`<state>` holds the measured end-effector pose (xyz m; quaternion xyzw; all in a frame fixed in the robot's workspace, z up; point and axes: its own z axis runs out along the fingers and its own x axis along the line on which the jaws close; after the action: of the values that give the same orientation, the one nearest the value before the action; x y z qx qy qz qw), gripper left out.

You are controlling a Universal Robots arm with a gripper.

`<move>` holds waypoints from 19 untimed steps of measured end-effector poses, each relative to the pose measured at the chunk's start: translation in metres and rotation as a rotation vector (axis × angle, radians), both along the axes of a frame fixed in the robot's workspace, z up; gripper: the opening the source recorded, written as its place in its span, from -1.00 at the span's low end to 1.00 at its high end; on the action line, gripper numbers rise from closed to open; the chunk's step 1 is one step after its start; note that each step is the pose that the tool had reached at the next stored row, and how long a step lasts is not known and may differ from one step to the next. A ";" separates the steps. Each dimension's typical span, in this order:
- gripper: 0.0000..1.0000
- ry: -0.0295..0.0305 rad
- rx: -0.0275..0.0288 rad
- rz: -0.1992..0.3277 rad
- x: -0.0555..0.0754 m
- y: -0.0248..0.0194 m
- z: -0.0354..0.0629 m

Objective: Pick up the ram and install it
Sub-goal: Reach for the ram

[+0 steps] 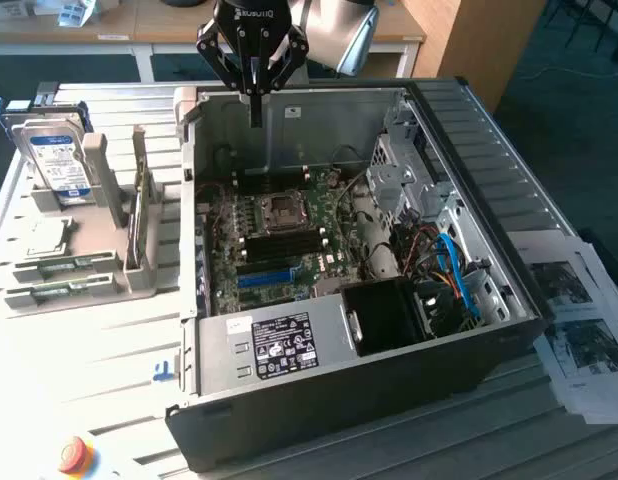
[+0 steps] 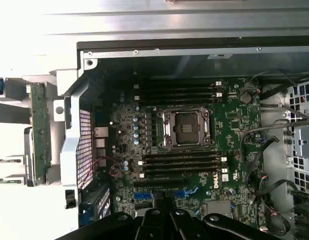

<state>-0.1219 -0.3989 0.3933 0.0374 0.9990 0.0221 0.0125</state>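
The hand [image 1: 255, 108] hung clenched and empty above the open case [image 1: 319, 395], over its motherboard [image 1: 229, 225]. The ram [image 1: 137, 215] stood on edge in a grey rack [image 1: 109, 270] beside the case, toward the tabletop's [image 1: 89, 350] edge at the exterior view's left, likely propped so for an easy pinch.

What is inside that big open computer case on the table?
A green motherboard with a processor socket, black memory slots, and loose cables beside a metal drive cage. A black box covers one corner, so whatever lies beneath it is hidden.
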 end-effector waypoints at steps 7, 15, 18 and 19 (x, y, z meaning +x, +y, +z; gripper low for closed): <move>-0.80 0.0000 0.0000 0.000 0.000 0.0000 0.0000; -0.80 0.0000 0.0000 0.000 -0.003 -0.0001 0.0000; -0.80 0.0000 0.0000 0.000 -0.007 0.0000 0.0000; -0.80 -0.0001 0.0001 0.000 -0.009 0.0000 -0.0001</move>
<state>-0.1306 -0.3989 0.3932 0.0375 0.9990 0.0221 0.0125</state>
